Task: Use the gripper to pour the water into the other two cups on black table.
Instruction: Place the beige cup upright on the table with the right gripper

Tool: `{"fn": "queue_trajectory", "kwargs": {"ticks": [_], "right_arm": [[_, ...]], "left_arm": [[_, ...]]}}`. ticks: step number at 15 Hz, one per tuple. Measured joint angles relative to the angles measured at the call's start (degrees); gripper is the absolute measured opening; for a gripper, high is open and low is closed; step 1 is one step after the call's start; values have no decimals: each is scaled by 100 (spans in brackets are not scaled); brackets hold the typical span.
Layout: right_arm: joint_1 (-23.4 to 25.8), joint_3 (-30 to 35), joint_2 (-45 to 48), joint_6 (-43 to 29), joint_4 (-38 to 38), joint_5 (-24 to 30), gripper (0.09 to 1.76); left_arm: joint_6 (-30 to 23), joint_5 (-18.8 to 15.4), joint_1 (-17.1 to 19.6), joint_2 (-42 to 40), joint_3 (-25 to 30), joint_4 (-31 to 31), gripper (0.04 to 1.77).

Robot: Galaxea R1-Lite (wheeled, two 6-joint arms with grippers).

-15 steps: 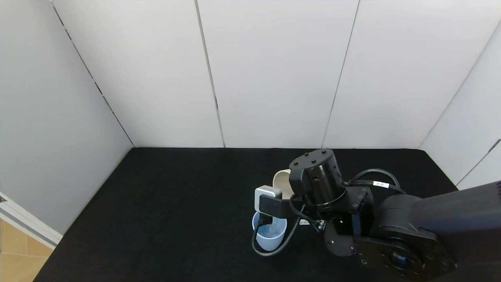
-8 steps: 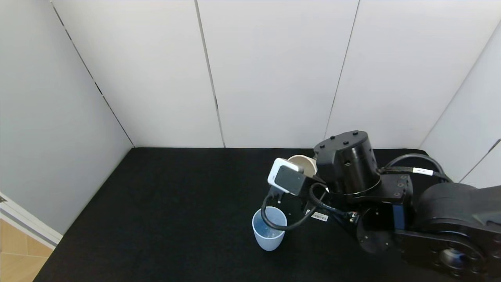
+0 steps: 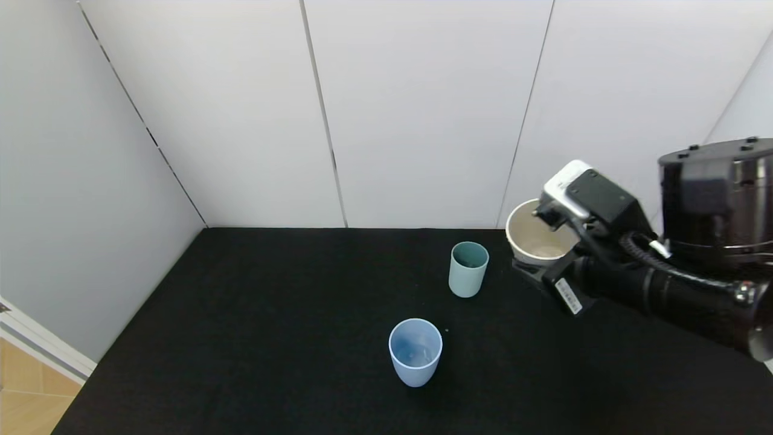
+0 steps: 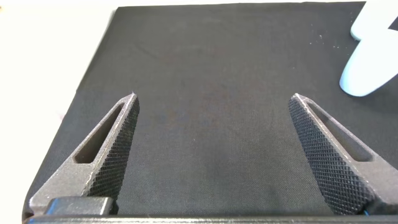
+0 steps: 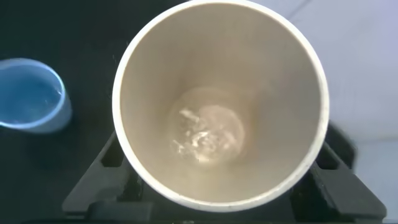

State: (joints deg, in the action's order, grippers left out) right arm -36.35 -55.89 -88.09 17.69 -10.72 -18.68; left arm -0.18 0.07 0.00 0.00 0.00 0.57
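Observation:
My right gripper (image 3: 535, 266) is shut on the wide cream-beige cup (image 3: 537, 237) and holds it upright in the air at the right, beyond and right of the teal-green cup (image 3: 468, 269). In the right wrist view the cream cup (image 5: 273, 81) has a little water at its bottom, with the gripper's fingers (image 5: 102, 180) on both sides. The light blue cup (image 3: 415, 351) stands nearer on the black table (image 3: 272, 314) and holds some water; it also shows in the right wrist view (image 5: 28, 96). My left gripper (image 4: 212, 109) is open and empty well above the table, with the blue cup (image 4: 370, 62) off to one side.
White wall panels (image 3: 423, 109) close the table on the back and both sides. The table's left edge (image 3: 130, 314) drops to a wooden floor (image 3: 24, 399). The right arm's black housing (image 3: 715, 193) stands tall at the right.
The right arm lifted away from above the light blue cup and swung right and back, bringing the cream cup upright. The teal-green cup is now uncovered.

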Motion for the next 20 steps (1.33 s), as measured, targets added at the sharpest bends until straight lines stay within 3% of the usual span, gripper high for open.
{"fn": "queue_trajectory", "kwargs": {"ticks": [4,8,14,20], "right_arm": [[304,345,639,-1510,-13,379,127],[730,892,953,-2182,-304,377,127],[828,2202,725,-2370,-2509,490,127],[844,2931,-468,-2628,-4022,645,127]], "left_arm": [[-2,0,0,0,0,0,172],[-2,0,0,0,0,0,172],[-4,0,0,0,0,2,172],[-2,0,0,0,0,2,172]]}}
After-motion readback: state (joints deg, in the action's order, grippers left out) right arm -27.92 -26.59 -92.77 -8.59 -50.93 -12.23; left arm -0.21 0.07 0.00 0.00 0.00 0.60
